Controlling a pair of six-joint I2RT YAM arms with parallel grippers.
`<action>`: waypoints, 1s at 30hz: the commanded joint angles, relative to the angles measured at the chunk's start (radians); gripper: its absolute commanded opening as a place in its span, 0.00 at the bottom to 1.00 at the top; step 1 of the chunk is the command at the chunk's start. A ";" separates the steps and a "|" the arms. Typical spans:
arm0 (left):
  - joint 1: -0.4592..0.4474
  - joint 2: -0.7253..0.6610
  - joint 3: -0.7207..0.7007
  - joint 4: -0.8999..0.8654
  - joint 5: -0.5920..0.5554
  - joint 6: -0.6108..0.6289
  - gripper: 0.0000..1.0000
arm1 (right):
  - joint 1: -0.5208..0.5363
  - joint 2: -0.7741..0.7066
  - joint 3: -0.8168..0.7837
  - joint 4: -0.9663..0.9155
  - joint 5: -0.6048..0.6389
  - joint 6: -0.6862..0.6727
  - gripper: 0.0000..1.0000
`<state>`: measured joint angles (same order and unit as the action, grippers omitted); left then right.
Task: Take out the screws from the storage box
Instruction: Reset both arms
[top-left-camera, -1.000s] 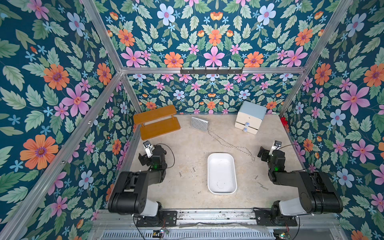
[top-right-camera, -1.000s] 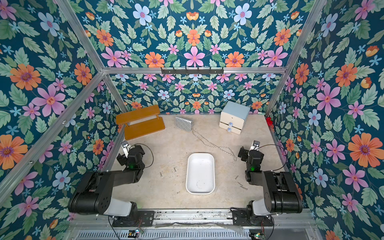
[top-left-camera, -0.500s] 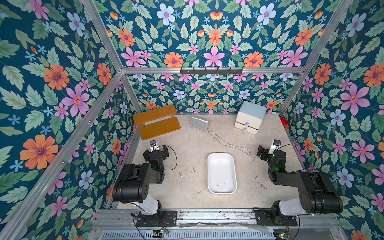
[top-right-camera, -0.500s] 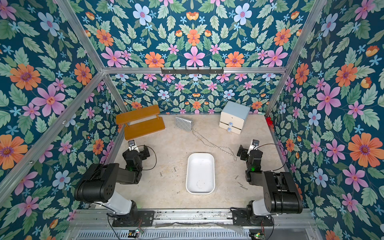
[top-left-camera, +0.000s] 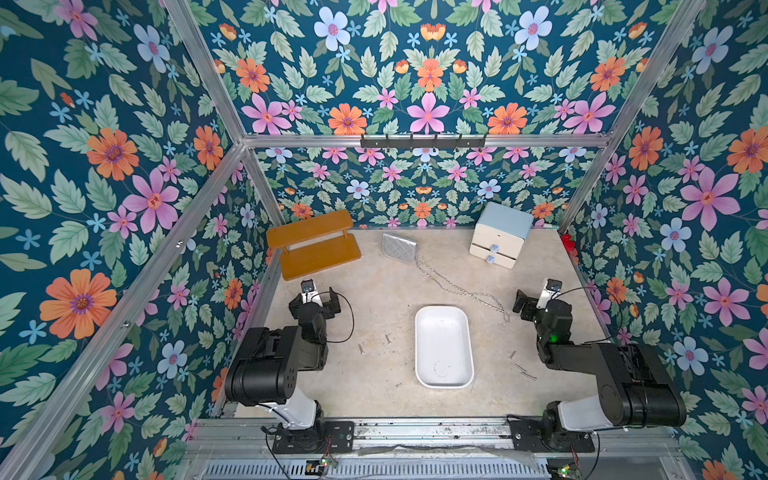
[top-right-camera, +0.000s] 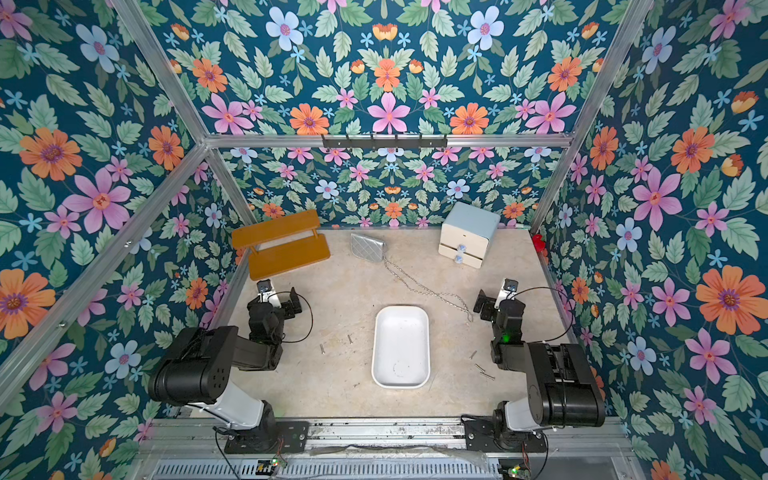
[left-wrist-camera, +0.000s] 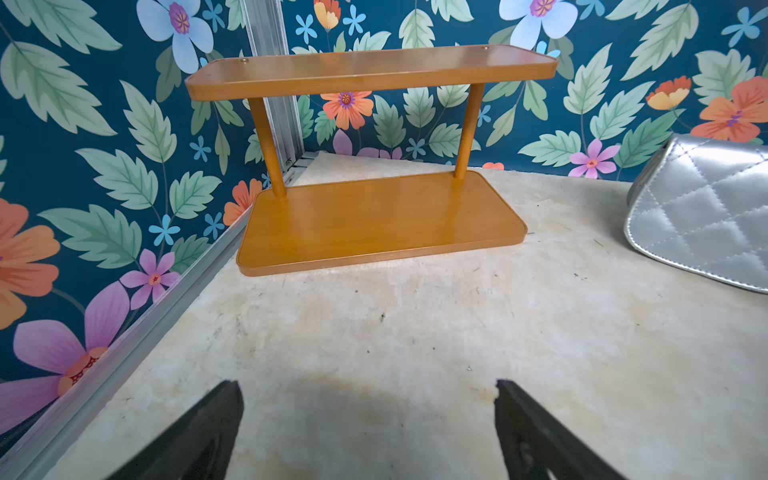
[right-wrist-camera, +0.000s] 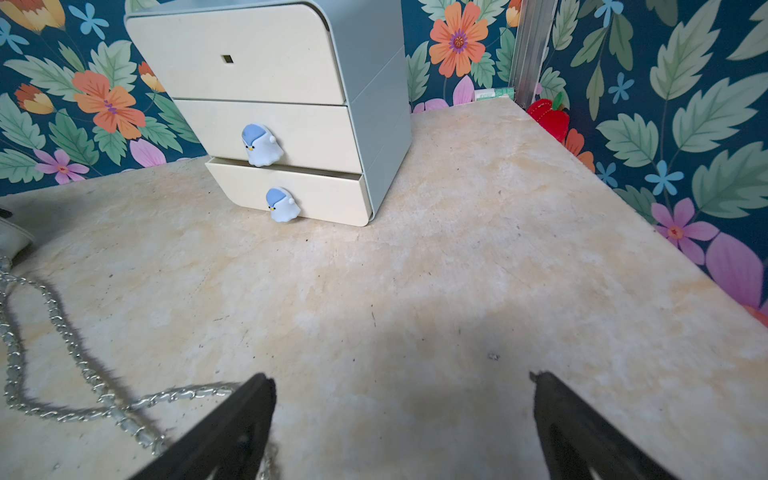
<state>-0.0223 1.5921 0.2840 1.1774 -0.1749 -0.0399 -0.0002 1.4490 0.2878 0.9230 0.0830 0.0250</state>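
The storage box (top-left-camera: 444, 347) (top-right-camera: 401, 347) is a white lidless tub in the middle of the table, and I see no screws inside it. Two screws (top-left-camera: 360, 348) (top-right-camera: 321, 348) lie on the table left of it. Three more screws (top-left-camera: 519, 368) (top-right-camera: 480, 368) lie to its right. My left gripper (top-left-camera: 318, 300) (left-wrist-camera: 366, 384) hovers open and empty over bare table at the left. It faces the wooden shelf. My right gripper (top-left-camera: 538, 303) (right-wrist-camera: 401, 376) is open and empty at the right, facing the drawer cabinet.
An orange two-tier shelf (top-left-camera: 313, 245) (left-wrist-camera: 374, 216) stands back left. A silver quilted purse (top-left-camera: 399, 248) lies mid-back, and its chain (top-left-camera: 457, 286) (right-wrist-camera: 83, 399) trails toward my right gripper. A cream drawer cabinet (top-left-camera: 500, 235) (right-wrist-camera: 282, 124) stands back right. Flowered walls close three sides.
My left arm has swung its gripper slightly to the right, away from the left wall. The right arm has barely moved. Both grippers stay open.
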 joint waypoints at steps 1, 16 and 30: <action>0.000 -0.001 0.000 0.030 0.008 0.009 0.99 | 0.001 0.001 0.003 0.029 0.001 -0.008 1.00; -0.003 -0.003 0.003 0.014 -0.044 -0.012 0.99 | 0.001 0.022 -0.129 0.322 0.058 0.006 1.00; -0.009 0.001 -0.002 0.038 -0.019 0.005 0.99 | -0.006 -0.001 0.007 0.019 -0.008 0.001 1.00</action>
<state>-0.0319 1.5925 0.2794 1.2091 -0.1932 -0.0452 -0.0074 1.4490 0.2909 0.9482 0.0811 0.0296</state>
